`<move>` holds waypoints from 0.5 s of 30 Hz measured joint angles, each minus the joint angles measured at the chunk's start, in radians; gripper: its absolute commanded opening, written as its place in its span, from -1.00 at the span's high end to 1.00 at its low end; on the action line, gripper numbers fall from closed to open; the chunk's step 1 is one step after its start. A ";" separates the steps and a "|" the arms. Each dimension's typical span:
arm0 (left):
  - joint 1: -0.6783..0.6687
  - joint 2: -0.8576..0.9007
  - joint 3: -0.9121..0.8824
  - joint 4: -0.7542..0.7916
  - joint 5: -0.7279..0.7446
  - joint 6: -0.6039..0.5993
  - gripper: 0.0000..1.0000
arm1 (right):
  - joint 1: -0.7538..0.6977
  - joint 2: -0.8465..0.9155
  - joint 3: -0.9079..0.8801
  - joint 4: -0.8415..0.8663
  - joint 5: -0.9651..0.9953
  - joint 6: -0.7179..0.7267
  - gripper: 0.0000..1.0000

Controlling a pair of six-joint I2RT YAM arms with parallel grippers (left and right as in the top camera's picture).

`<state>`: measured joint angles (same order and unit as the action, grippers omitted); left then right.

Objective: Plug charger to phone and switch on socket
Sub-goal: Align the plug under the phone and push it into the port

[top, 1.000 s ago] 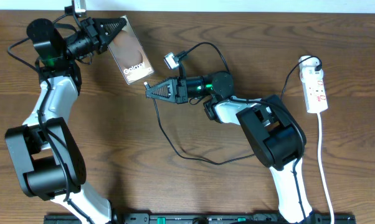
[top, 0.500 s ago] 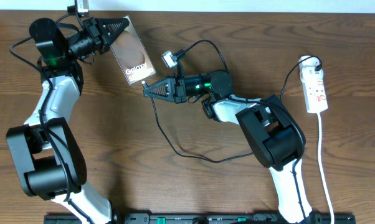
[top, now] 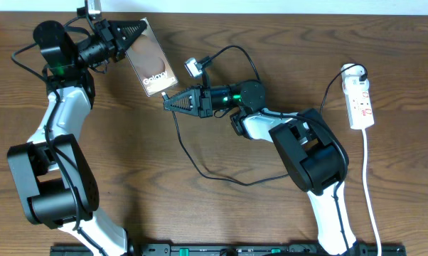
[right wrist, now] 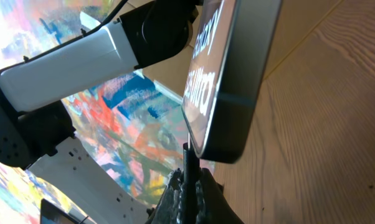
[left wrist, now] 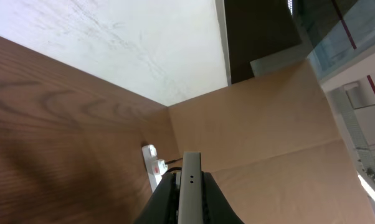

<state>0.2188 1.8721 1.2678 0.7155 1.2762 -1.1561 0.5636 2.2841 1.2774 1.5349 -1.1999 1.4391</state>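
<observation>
My left gripper (top: 138, 31) is shut on the upper end of the phone (top: 153, 62), a brownish glossy slab with white "Galaxy" text, held tilted above the table's back left. The left wrist view shows the phone's thin edge (left wrist: 190, 180) between my fingers. My right gripper (top: 167, 102) is shut on the connector tip of the charger, a thin black cable (top: 200, 169). In the right wrist view the tip (right wrist: 188, 160) touches the phone's lower end (right wrist: 232, 87). The cable loops across the table to a black plug (top: 360, 71) on the socket (top: 361, 105), a white strip at the right.
The socket's white cord (top: 370, 199) runs down the right side to the front edge. The socket also shows far off in the left wrist view (left wrist: 152, 165). The charger's loop lies on the wood between the two arm bases.
My right gripper has moved only slightly up and left with the connector tip, closing on the phone's lower end. The phone has shifted slightly. Almost nothing moved in the last half second.
</observation>
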 measured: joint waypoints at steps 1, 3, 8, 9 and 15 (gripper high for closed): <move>0.000 0.000 0.000 0.000 0.000 0.000 0.85 | 0.000 0.000 0.000 0.000 0.001 0.000 0.98; 0.000 0.000 0.000 0.000 0.000 0.000 0.85 | 0.000 0.000 0.000 0.000 0.004 0.004 0.98; 0.000 0.000 0.000 0.000 0.000 0.000 0.86 | 0.000 0.000 0.000 0.000 0.013 0.015 0.98; 0.000 0.000 0.000 0.000 0.000 0.000 0.85 | 0.000 0.000 0.000 0.000 0.014 0.015 0.98; 0.000 0.000 0.000 0.000 0.001 0.000 0.85 | 0.000 0.000 0.000 0.000 0.016 0.019 0.98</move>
<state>0.2188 1.8721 1.2678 0.7155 1.2770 -1.1561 0.5636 2.2841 1.2774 1.5352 -1.1843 1.4578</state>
